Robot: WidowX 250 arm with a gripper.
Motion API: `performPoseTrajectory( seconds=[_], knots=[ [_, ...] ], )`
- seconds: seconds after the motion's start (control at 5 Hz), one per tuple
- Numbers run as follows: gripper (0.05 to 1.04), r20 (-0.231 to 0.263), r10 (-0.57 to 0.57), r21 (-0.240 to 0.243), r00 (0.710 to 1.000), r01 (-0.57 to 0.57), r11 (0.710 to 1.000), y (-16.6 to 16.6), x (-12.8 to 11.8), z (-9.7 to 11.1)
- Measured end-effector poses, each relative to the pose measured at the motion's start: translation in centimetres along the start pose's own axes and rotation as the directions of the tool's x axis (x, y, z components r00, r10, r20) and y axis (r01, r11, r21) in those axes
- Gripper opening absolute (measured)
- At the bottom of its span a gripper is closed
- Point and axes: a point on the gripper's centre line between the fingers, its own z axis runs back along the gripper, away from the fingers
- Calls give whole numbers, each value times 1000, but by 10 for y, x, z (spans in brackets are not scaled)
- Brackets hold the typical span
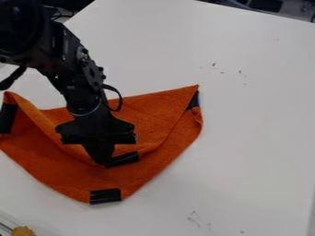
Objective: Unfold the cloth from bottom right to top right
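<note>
Apparently pinched: a black gripper [103,164] at the turned-over corner of an orange cloth [80,179]

The cloth lies left of centre on a white table [258,138], spreading towards 8 o'clock. Its upper layer is folded down over the lower one, and that flap's corner, marked by a strip of black tape [123,159], sits near the middle of the cloth. More dark patches mark the outline: one at the cloth's 6 o'clock [105,196], one at 9 to 10 o'clock [7,118], one at 2 o'clock [193,101].

The arm [83,87] slants in from 10 to 11 o'clock, and the gripper points down. Its fingers [98,150] look closed, tips together on the flap's edge just beside the tape — closed on cloth, as far as can be judged. That is a sensible place: the marked corner is the part that had to travel, and the fold now looks finished, probably ready for release, while the bottom layer should stay flat. Pinching too deep could drag both layers along.

Small dark scuffs mark the tabletop near 1 o'clock and 5 o'clock. At the 7 o'clock edge, a yellowish-brown object [23,231] is partly cut off — hard to name. Beyond the table, towards 1 o'clock, is dark clutter [267,4].
</note>
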Motion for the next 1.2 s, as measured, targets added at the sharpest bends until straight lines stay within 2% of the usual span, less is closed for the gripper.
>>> performPoseTrajectory(
  seconds=[0.2, 0.6, 0.8, 1.0, 1.2],
  knots=[
    [51, -11, -10, 22, 1000, 10, 1000, 0, 1, 2],
    [51, 49, -130, 162, 990, 120, 979, -14, 38, 46],
    [51, 79, -149, 174, 986, 134, 976, -16, 49, 53],
    [51, 106, -174, 146, 979, 158, 977, -14, 68, 51],
    [51, 125, -224, 139, 967, 206, 969, -8, 106, 52]
  ],
)
